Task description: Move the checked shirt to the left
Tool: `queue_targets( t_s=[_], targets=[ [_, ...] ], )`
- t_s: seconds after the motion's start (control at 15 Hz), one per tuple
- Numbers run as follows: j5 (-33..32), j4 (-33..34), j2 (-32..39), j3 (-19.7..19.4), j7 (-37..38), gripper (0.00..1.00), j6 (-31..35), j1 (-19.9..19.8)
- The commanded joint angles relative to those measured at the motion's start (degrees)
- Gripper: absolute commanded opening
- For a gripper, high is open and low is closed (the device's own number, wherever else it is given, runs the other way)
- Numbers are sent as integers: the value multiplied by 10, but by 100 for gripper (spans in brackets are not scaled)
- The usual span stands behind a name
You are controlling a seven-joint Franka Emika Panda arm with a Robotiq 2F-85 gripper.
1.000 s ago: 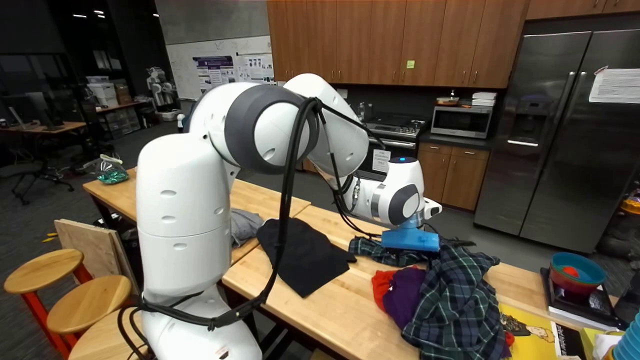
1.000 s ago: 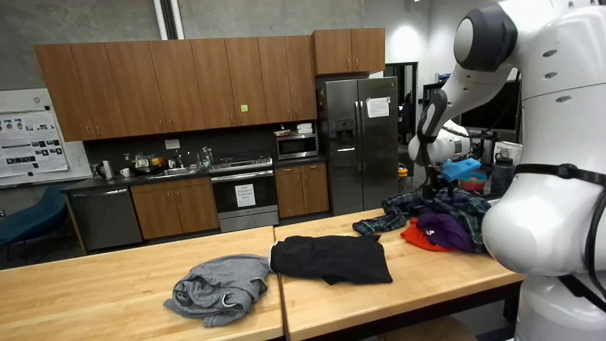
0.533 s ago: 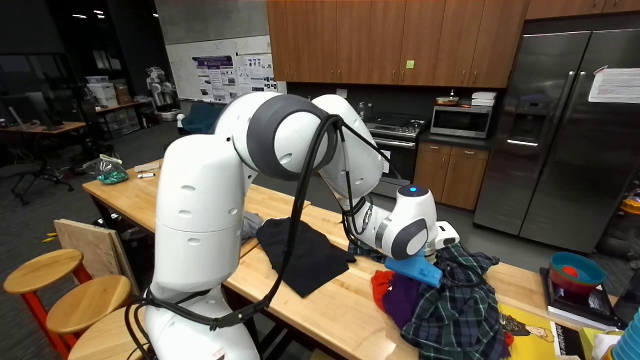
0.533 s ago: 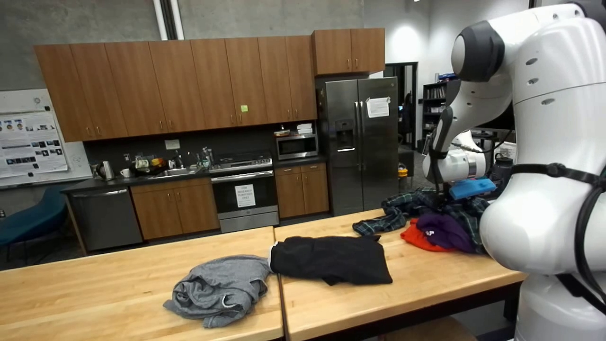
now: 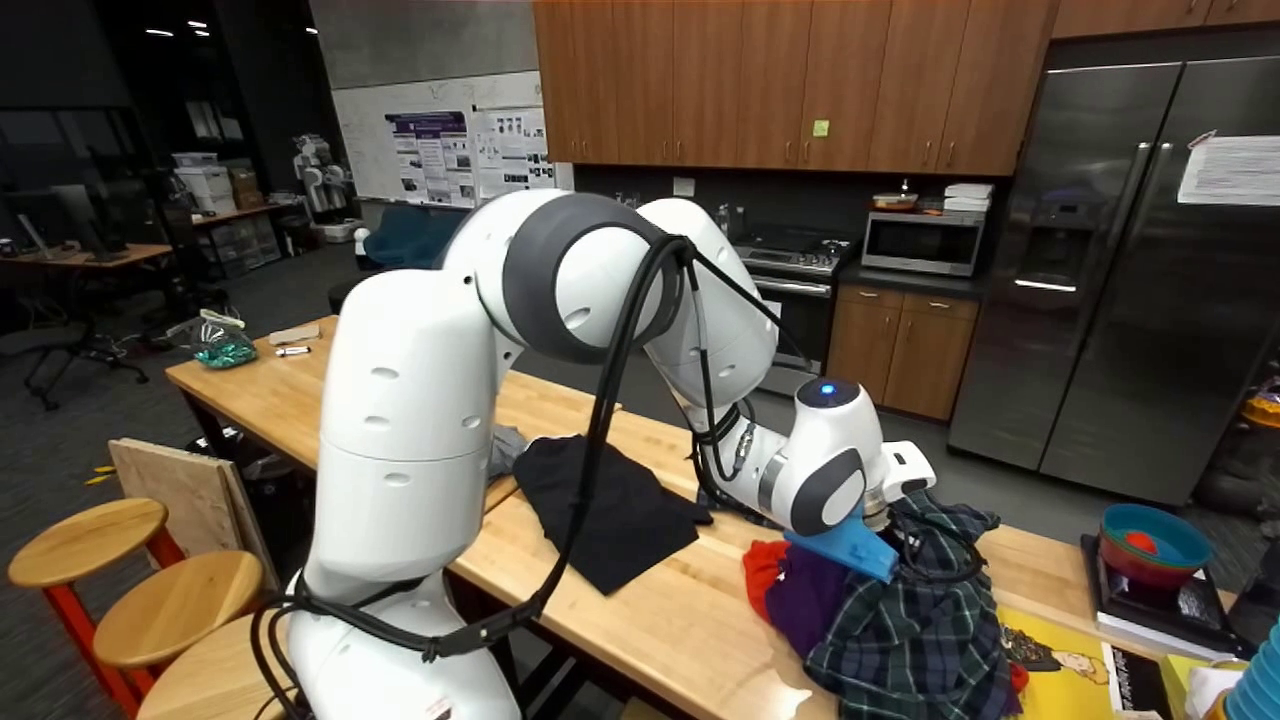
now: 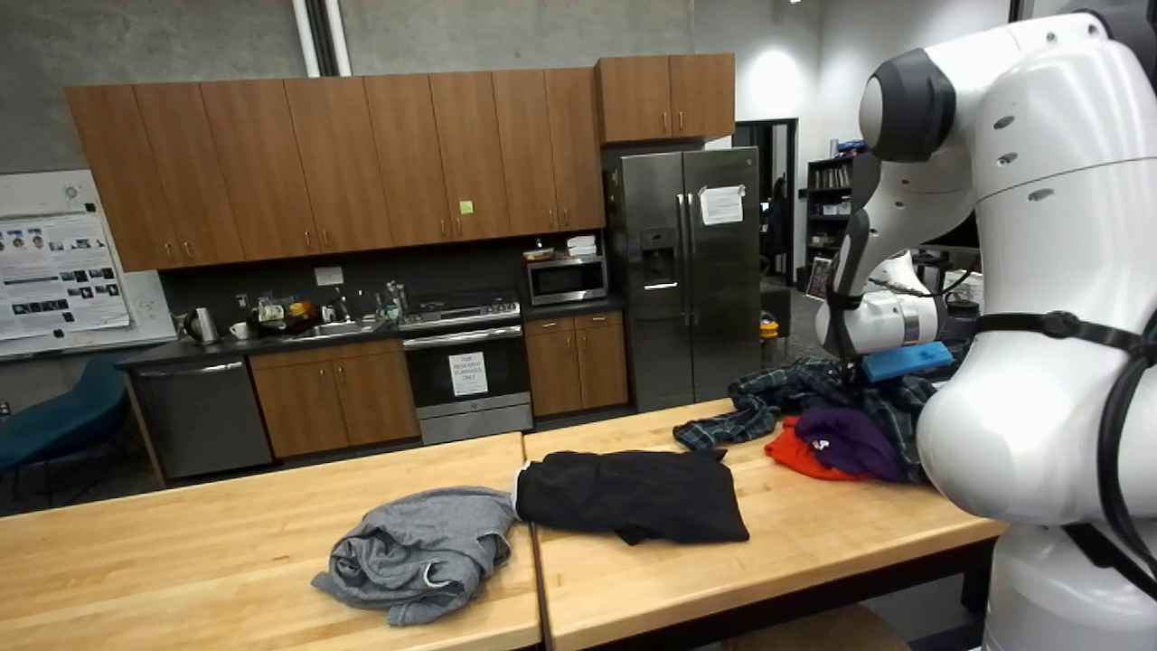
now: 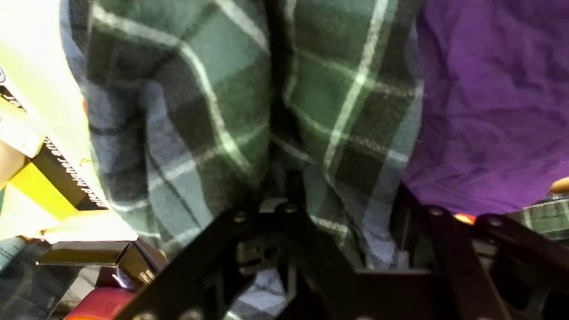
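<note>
Navy-and-teal plaid fabric, crossed by thin light lines: the checked shirt, loosely heaped on the pale wooden tabletop, toward its right-hand end in both exterior views, and partly hidden by the white jointed robot arm. In an exterior view, a narrow plaid length extended leftward from the heap, ending near a plain black cloth, laid flat. Against the shirt, a crumpled plain purple cloth and, partly covered by it, a bright red-orange cloth. Well apart from the shirt, just beside the black cloth, a crumpled grey cloth.

In the wrist view, a black two-fingered gripper, down against the shirt, jaws about halfway apart, with plaid folds bunched between the fingers; firmness of any hold on the fabric impossible to tell. Purple cloth close by, at the right of the same view. In both exterior views, a flat, bright blue piece at the arm's wrist, tilted, just above the plaid heap.

On the shirt's other side, in an exterior view, a yellow printed cover with a dark lettered strip, and farther along a round teal-and-red bowl with a small orange-red object inside.
</note>
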Motion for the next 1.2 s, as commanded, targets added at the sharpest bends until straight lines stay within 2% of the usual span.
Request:
queue_targets(
  t_s=[0.0, 0.13, 0.6, 0.8, 1.07, 1.13],
  targets=[
    [-14, -6, -11, -5, 8, 16, 17, 16],
    [-17, -7, -12, -3, 4, 1, 23, 23],
    [-35, 11, -13, 1, -1, 1, 14, 46],
    [-85, 34, -43, -32, 10, 1, -3, 108],
    [-212, 53, -103, -59, 19, 1, -50, 198],
    [-246, 56, -119, -54, 25, 1, -71, 215]
  ],
)
